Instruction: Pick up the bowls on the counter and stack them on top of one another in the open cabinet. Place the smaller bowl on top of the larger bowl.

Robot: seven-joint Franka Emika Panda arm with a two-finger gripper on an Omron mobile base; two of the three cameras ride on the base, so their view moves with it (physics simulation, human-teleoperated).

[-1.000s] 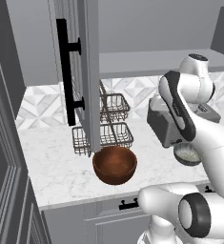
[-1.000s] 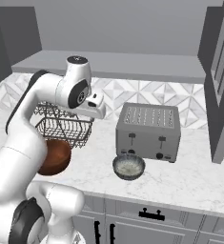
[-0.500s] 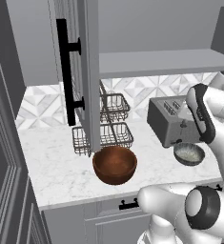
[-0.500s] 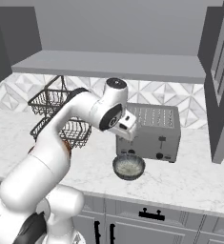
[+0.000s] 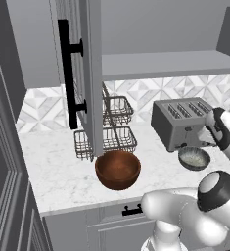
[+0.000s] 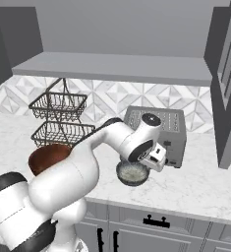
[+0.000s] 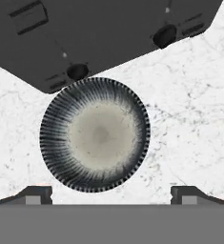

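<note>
Near the front edge of the counter point(image 5: 53, 166), toward its left end, the larger bowl point(image 5: 117, 168) sits upright just in front of the two-tier wire basket point(image 5: 108, 141), with the open cabinet door point(image 5: 89, 73) hanging above that end. It looks glossy and rigid, probably the heavier of the two and likely slick on its curved wall, so the rim is the sensible place to bite.

Moving right, the smaller bowl point(image 7: 95, 134) rests upright near the front edge, just in front of the toaster point(image 6: 158, 130). It reads as stiff ceramic, light but chippable. Its ribbed grey rim offers the best hold, one finger inside and one outside.

And the end effector point(image 7: 111, 195) hovers over that bowl, fingers spread wide and pinching nothing, the bowl centred between and ahead of them in the hand view.

Room is tight at the back: the toaster's front face stands almost against the bowl's far rim. The near and right-hand sides show bare marble. Overhead, the cabinet shelf point(image 6: 117, 66) runs the full width, and its front lip must be cleared on any lift.
</note>
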